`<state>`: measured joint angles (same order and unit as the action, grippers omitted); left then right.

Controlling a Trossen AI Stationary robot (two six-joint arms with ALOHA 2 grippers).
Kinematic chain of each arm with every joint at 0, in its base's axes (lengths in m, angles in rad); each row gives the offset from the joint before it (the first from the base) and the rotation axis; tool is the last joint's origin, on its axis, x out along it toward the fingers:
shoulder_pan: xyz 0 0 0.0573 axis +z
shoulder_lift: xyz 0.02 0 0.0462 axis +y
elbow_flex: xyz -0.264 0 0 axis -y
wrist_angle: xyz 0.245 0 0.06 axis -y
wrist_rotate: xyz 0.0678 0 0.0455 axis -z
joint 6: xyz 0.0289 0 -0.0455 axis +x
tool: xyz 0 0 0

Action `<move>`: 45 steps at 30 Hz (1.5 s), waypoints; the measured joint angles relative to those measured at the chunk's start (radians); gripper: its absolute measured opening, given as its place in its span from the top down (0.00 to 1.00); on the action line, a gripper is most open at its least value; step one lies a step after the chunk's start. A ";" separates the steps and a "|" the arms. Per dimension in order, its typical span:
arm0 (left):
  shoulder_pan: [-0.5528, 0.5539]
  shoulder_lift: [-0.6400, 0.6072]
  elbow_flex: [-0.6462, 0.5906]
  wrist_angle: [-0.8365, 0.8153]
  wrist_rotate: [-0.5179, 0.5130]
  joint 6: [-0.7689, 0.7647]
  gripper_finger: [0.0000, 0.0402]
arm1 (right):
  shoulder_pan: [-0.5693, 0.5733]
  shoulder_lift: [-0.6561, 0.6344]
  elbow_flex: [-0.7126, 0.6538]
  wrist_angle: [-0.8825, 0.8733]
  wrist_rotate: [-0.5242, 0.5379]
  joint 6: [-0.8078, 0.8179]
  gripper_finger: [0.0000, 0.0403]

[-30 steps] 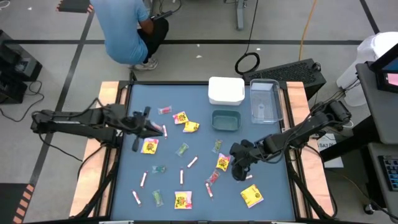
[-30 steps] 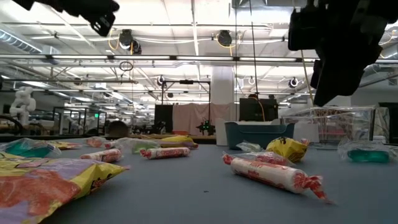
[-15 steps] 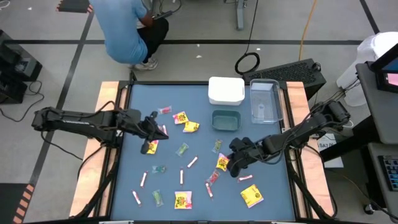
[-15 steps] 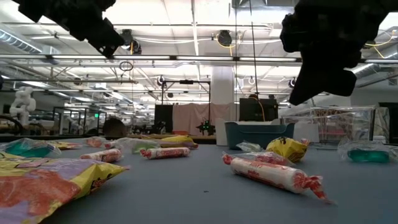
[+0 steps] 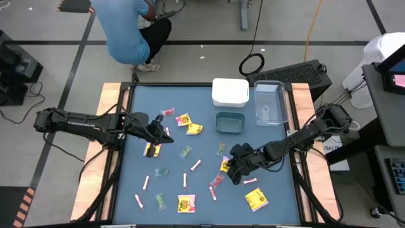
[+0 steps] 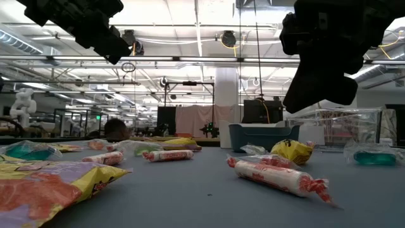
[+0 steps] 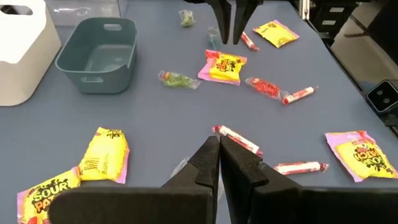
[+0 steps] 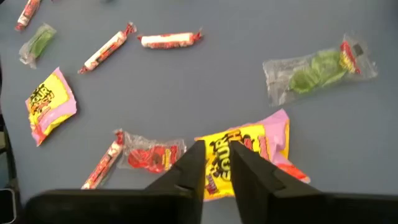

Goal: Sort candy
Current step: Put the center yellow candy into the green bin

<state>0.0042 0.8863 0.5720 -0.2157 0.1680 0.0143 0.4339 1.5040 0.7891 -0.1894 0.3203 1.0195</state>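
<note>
While both arms hover, six yellow packets (image 5: 256, 199) lie scattered.

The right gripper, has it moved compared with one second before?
Yes. In the high view the right gripper shifted left, away from the table's right edge, toward a yellow packet.

We see even, bright overhead light from ceiling lamps (image 6: 228, 39), which glare white in the low view. Shadows on the table (image 5: 202, 95) are soft and faint. Ahead of the fingers the candy (image 8: 245, 152) looks sharp; the near packet (image 6: 50, 187) is blurred.
</note>
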 joint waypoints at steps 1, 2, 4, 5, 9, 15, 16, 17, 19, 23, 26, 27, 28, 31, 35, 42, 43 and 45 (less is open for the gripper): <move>0.000 0.003 0.000 0.003 -0.001 0.000 0.95 | 0.000 0.000 0.000 -0.001 0.000 -0.021 0.78; 0.000 0.004 0.000 0.010 -0.004 0.000 0.95 | 0.000 0.000 0.000 -0.001 -0.001 -0.047 0.75; 0.000 0.004 0.000 0.028 -0.015 -0.001 0.95 | 0.000 -0.001 0.000 0.000 -0.006 -0.110 0.70; 0.000 0.004 0.000 0.041 -0.025 -0.002 0.95 | 0.001 -0.001 0.000 0.000 -0.009 -0.149 0.67; 0.000 0.004 0.000 0.052 -0.081 0.014 0.95 | 0.008 -0.001 0.000 0.031 -0.005 -0.418 0.56; 0.000 0.004 0.000 0.042 -0.159 0.045 0.95 | 0.005 -0.002 0.000 0.027 -0.049 -0.740 0.43; 0.000 0.004 0.000 0.042 -0.169 0.044 0.95 | 0.005 -0.002 0.000 0.017 -0.056 -0.762 0.41; 0.000 0.004 0.000 0.042 -0.177 0.044 0.95 | 0.005 -0.002 0.000 0.010 -0.057 -0.773 0.41; 0.000 0.004 0.000 0.042 -0.189 0.044 0.95 | 0.005 -0.002 0.000 0.005 -0.058 -0.775 0.40; 0.000 0.004 0.000 0.042 -0.227 0.045 0.95 | 0.014 -0.002 0.000 -0.010 -0.060 -0.734 0.41; 0.001 0.004 0.000 0.043 -0.233 0.059 0.95 | 0.032 -0.002 0.000 -0.014 -0.060 -0.720 0.44; 0.001 0.004 0.000 0.045 -0.234 0.069 0.95 | 0.037 -0.002 0.000 -0.014 -0.060 -0.720 0.45; 0.001 0.004 0.000 0.049 -0.234 0.073 0.95 | 0.043 -0.002 0.000 -0.014 -0.060 -0.720 0.46; 0.001 0.004 0.000 0.054 -0.234 0.070 0.95 | 0.053 -0.002 0.000 -0.027 -0.054 -0.742 0.48; 0.001 0.004 0.000 0.079 -0.235 0.045 0.95 | 0.060 -0.002 0.000 -0.037 0.017 -0.751 0.49; 0.001 0.004 0.000 0.135 -0.235 0.045 0.95 | 0.076 0.030 0.000 -0.041 0.021 -0.733 0.50; 0.001 0.004 0.000 0.135 -0.235 0.045 0.95 | 0.082 0.038 0.000 -0.040 0.020 -0.733 0.50; 0.001 0.004 0.000 0.133 -0.234 0.045 0.95 | 0.089 0.054 0.000 -0.037 0.018 -0.733 0.50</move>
<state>0.0051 0.8902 0.5720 -0.0825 -0.0662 0.0596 0.5224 1.5578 0.7895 -0.2266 0.3385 0.2863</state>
